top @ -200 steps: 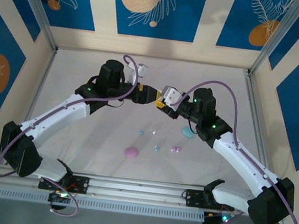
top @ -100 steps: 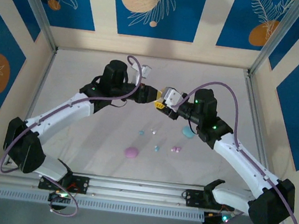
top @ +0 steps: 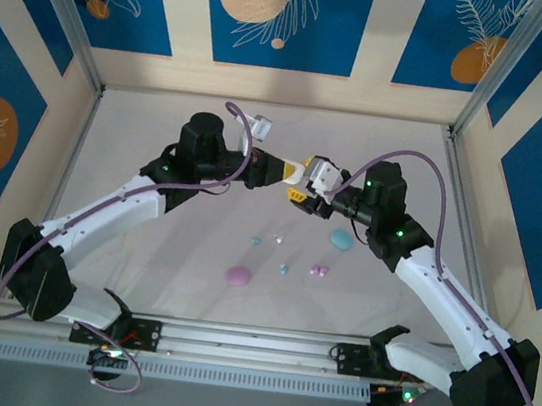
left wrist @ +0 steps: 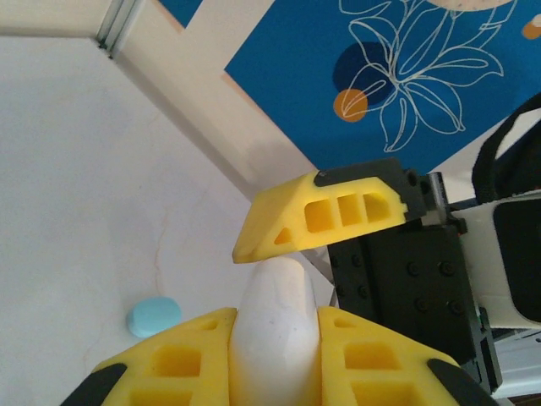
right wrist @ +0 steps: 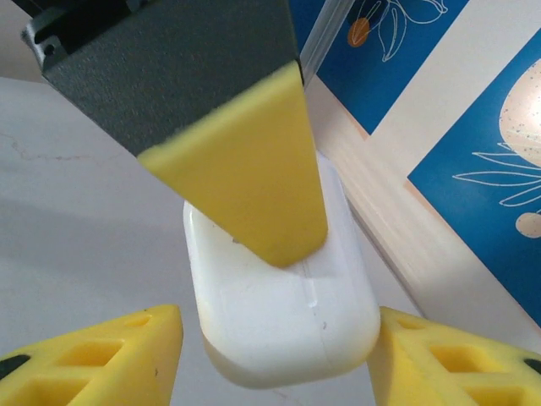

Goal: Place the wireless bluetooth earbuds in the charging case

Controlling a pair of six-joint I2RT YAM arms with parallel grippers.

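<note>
Above the table's middle, my left gripper (top: 290,172) is shut on a white pebble-shaped charging case (top: 299,172). In the left wrist view the case (left wrist: 275,338) sits clamped between my left gripper (left wrist: 276,315) fingers. My right gripper (top: 307,185) faces it nose to nose. Its jaws stand open around the case (right wrist: 254,288), with a gap on the left side of my right gripper (right wrist: 279,320). Tiny earbuds lie on the table below: teal (top: 257,240), white (top: 277,237), teal (top: 285,268) and pink (top: 319,268).
A teal case (top: 342,239) lies closed on the table under the right arm, and shows too as a teal case (left wrist: 154,315) on the white tabletop. A pink case (top: 238,276) lies nearer the front. Walls with blue panels enclose the table.
My left gripper has shut on the white case. My right gripper's jaws have spread apart from it, and the right arm has shifted slightly to the right.
</note>
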